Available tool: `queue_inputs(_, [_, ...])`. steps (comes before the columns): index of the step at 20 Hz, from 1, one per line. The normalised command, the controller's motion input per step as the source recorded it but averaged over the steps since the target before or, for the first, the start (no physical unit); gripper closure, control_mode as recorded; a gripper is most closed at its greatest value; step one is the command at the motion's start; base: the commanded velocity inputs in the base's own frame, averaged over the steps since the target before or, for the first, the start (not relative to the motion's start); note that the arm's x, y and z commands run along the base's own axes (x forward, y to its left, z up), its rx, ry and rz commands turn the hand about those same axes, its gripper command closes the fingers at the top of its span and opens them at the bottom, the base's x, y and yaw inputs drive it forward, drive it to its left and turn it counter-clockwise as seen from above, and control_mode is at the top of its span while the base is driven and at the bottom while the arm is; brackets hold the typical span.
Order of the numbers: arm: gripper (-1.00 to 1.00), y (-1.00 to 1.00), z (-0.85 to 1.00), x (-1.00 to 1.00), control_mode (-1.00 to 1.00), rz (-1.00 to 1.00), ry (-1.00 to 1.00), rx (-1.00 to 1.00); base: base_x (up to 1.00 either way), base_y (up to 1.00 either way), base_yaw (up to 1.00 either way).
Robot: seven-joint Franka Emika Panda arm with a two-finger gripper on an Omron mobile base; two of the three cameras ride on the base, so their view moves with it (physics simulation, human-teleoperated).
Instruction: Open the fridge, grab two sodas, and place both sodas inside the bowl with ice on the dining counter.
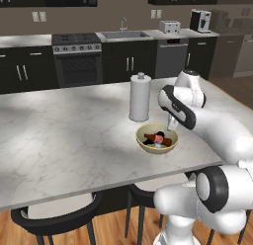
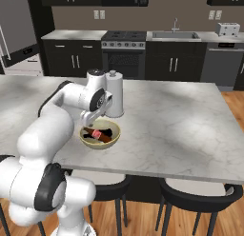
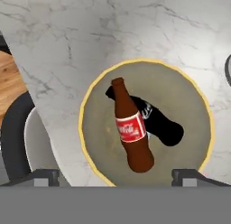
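Brown cola bottle with red label [image 3: 131,128] lies across the near-black glass bottle [image 3: 155,121] inside the round tan-yellow bowl [image 3: 198,128]. Gripper [image 3: 116,175] jaws apart, empty. Hand view alone resolves the label; left base view adds the white paper towel roll [image 1: 140,97] just beyond.

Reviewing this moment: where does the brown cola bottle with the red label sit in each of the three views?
Left base view: brown cola bottle lies in the bowl, right of centre, in front of the paper towel roll.
Right base view: left of centre, lying in the bowl beside the arm.
Hand view: centre, across the dark bottle.
Shared landmark: the bowl's tan-yellow rim.
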Motion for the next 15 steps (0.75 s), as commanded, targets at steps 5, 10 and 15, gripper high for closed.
queue_inputs(5, [-1.0,0.0,0.47,-0.88,-1.0,-0.1,-0.06,0.01,0.0,0.0,0.0])
queue_inputs(10, [-1.0,0.09,0.37,-0.89,-1.0,-0.23,-0.01,0.01,0.0,0.0,0.0])
queue_inputs(15, [-1.0,0.22,0.32,-0.82,-1.0,-0.3,0.0,0.02,0.0,0.0,0.0])
